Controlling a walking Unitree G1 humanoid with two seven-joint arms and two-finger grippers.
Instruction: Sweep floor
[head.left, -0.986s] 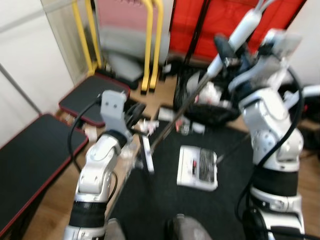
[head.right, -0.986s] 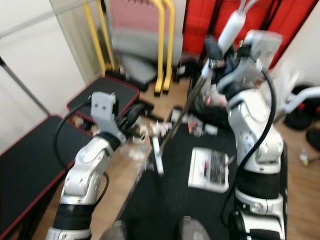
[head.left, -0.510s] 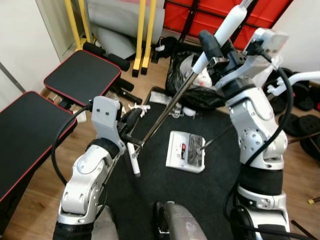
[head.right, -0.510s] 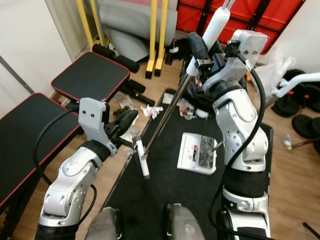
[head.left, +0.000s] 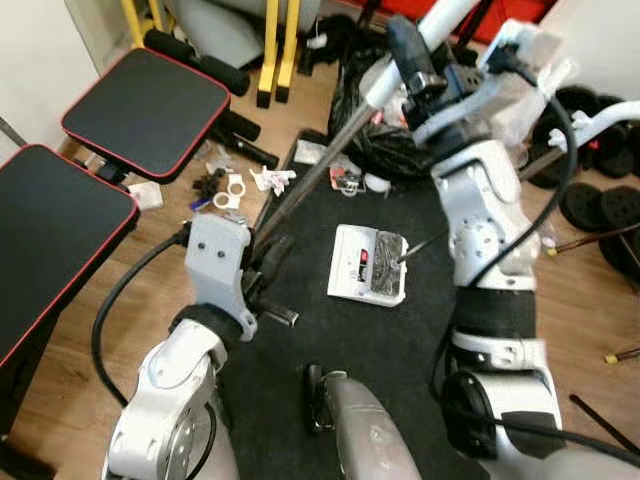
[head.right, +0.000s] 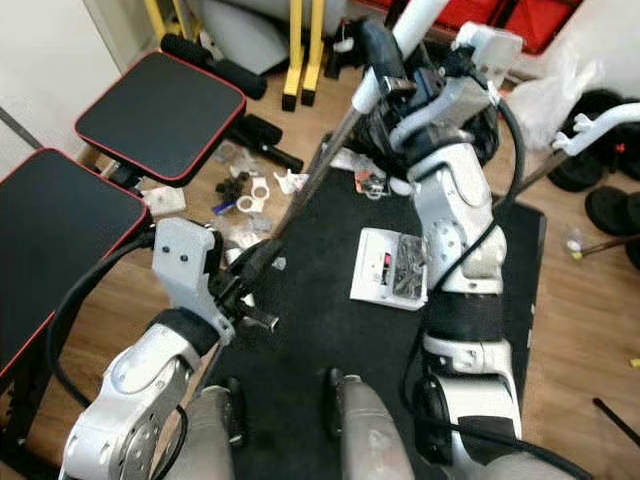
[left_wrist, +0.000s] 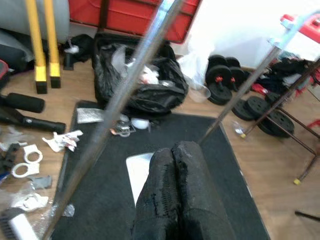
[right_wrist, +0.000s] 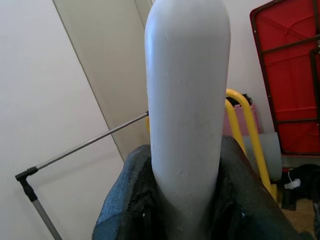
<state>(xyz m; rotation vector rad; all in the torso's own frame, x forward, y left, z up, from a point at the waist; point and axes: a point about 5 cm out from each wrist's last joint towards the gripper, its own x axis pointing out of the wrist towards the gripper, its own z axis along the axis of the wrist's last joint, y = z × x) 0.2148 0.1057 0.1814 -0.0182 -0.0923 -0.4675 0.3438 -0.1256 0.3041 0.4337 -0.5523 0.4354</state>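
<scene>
The right claw (head.right: 385, 75) is clamped on the broom (head.right: 320, 175) handle's top at 12 o'clock; the left claw (left_wrist: 175, 165), fingers together, sits beside the shaft. Short strokes should drag the scraps (head.left: 235, 185) at 10 o'clock onto the mat (head.left: 400, 340).

Silver jointed arms – black cables looping off wrists, grey camera blocks, black-fingered left hand (left_wrist: 177, 195).

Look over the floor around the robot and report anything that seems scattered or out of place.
Small white and black plastic scraps lie strewn on the wooden floor beside the black rubber mat. A white rectangular dustpan holding dark debris sits on the mat, and crumpled white litter lies by the black rubbish bag.
</scene>
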